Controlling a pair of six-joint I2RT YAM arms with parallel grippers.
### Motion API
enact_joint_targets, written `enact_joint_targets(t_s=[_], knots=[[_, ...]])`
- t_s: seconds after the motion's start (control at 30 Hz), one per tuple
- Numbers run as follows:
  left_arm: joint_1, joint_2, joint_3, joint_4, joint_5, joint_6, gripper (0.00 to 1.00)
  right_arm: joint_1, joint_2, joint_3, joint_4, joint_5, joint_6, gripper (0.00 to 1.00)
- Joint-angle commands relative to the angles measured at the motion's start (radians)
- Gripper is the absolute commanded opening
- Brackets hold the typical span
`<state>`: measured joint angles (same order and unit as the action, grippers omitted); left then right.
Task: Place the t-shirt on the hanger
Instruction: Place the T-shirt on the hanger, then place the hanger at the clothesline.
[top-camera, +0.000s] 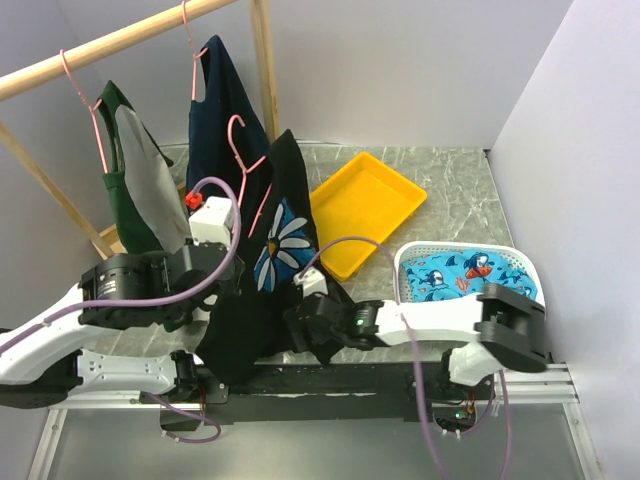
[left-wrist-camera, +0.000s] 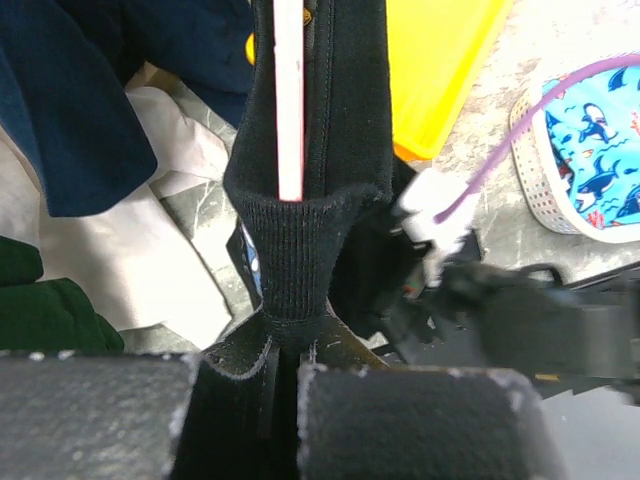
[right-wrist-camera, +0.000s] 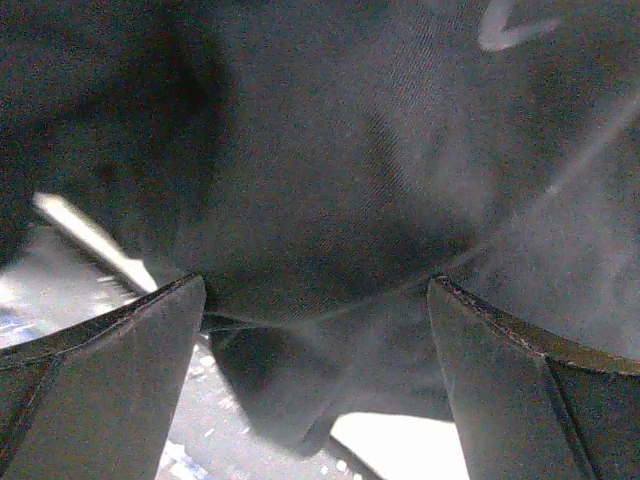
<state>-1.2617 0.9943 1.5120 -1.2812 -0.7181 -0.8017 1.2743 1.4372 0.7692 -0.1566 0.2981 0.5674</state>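
The t-shirt (top-camera: 285, 250) hangs in mid-air between the arms, daisy print facing up, its lower part draping over the arms' wrists. The left gripper (left-wrist-camera: 285, 400) is clamped on the ribbed collar, its fingers pressed together with fabric between them. The hanger (left-wrist-camera: 288, 100) runs down into the neck opening just above that grip. Only one pale pink bar of it shows in the left wrist view, and the hook is outside the shirt. The right gripper (right-wrist-camera: 320, 340) has its fingers wide apart under a sag of black cloth. Whether the cloth touches them is hard to tell, as the view is dark and blurred. A yellow tray (top-camera: 365, 210) and a basket (top-camera: 528, 268) sit behind.
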Motion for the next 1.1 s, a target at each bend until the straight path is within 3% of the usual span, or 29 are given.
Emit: enact_joint_targets(t_s=[0.0, 0.1, 0.17, 0.3, 0.37, 0.4, 0.53, 0.67, 0.83, 1.07], knots=[[0.004, -0.033, 0.001, 0.063, -0.020, -0.043, 0.01, 0.011, 0.121, 0.056, 0.038, 0.061, 0.028, 1.00], [0.002, -0.034, -0.007, 0.057, -0.033, -0.069, 0.01, 0.017, 0.192, 0.073, 0.055, 0.050, 0.057, 1.00], [0.002, -0.033, -0.009, 0.051, -0.052, -0.088, 0.01, 0.019, 0.221, 0.079, 0.063, 0.036, 0.072, 0.94], [0.002, -0.020, -0.015, 0.031, -0.053, -0.126, 0.01, 0.017, 0.204, 0.093, 0.052, 0.007, 0.072, 0.30], [0.002, 0.009, -0.001, -0.006, -0.076, -0.161, 0.01, 0.017, 0.145, 0.100, 0.039, -0.017, 0.062, 0.07], [0.002, 0.018, 0.007, -0.033, -0.084, -0.186, 0.01, 0.016, 0.115, 0.110, 0.025, -0.030, 0.046, 0.02], [0.002, 0.053, 0.063, -0.064, -0.113, -0.217, 0.01, -0.019, -0.088, 0.128, 0.031, -0.164, 0.002, 0.00], [0.034, 0.115, 0.151, -0.089, -0.170, -0.229, 0.01, -0.147, -0.213, 0.177, 0.042, -0.371, -0.021, 0.00], [0.213, 0.187, 0.247, -0.011, -0.117, -0.090, 0.01, -0.299, -0.222, 0.352, -0.009, -0.545, -0.031, 0.00], [0.386, 0.312, 0.399, 0.112, -0.043, 0.108, 0.01, -0.447, -0.137, 0.580, -0.061, -0.632, 0.002, 0.00]])
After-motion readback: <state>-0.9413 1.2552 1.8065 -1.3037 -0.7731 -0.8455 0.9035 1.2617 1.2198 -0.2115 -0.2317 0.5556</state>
